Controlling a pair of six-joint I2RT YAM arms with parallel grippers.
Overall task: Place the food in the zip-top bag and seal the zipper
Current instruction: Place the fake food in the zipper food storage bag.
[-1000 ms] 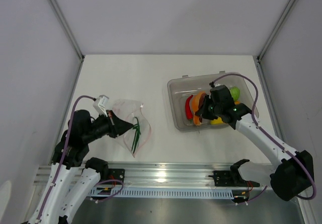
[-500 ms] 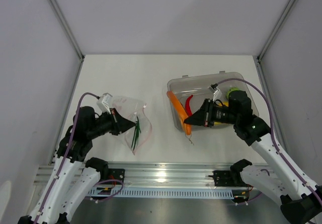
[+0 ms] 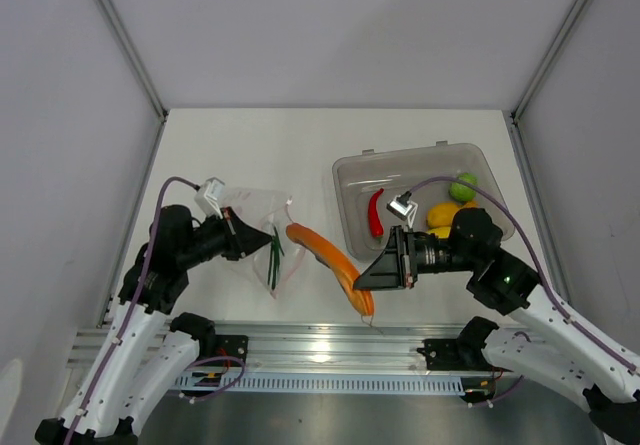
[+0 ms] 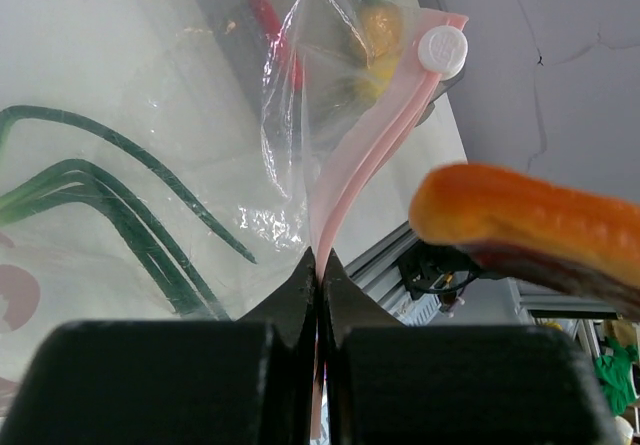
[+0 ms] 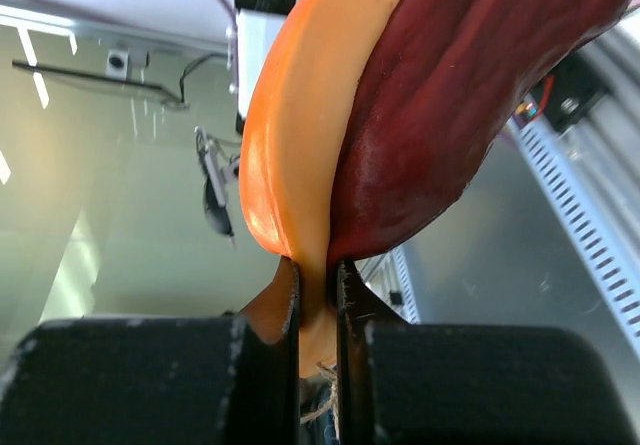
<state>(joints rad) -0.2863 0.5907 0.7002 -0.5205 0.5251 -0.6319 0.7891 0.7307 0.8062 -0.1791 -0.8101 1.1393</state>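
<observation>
The left gripper [image 4: 318,270] is pinched fully closed on the pinkish-red zipper [image 4: 372,153] of the zip-top bag [image 3: 250,210], gripping the strip at its near end. From there the strip runs up and away to a small white round tab [image 4: 442,48]. The bag lies crumpled on the left half of the bench [image 3: 250,155], its mouth edge lifted by that grip, and a green scallion [image 3: 274,260] shows dark through the clear film inside it. The right gripper [image 5: 318,277] has its fingers drawn narrow around the thin end of a long orange piece [image 3: 320,250] (orange along one side, dark purple-red along the other). From above, that piece stretches diagonally between the bag and the grey bin [image 3: 410,165], its far tip just beside the bag's right edge. It is held up off the bench. In the left wrist view its rounded orange end hangs close to the right of the zipper, apart from it. In the bin, well apart from the bag, lie the red chili [image 3: 375,212] near the left wall, the yellow-orange fruit [image 3: 443,213] and the green round fruit [image 3: 462,186] toward the right.
</observation>
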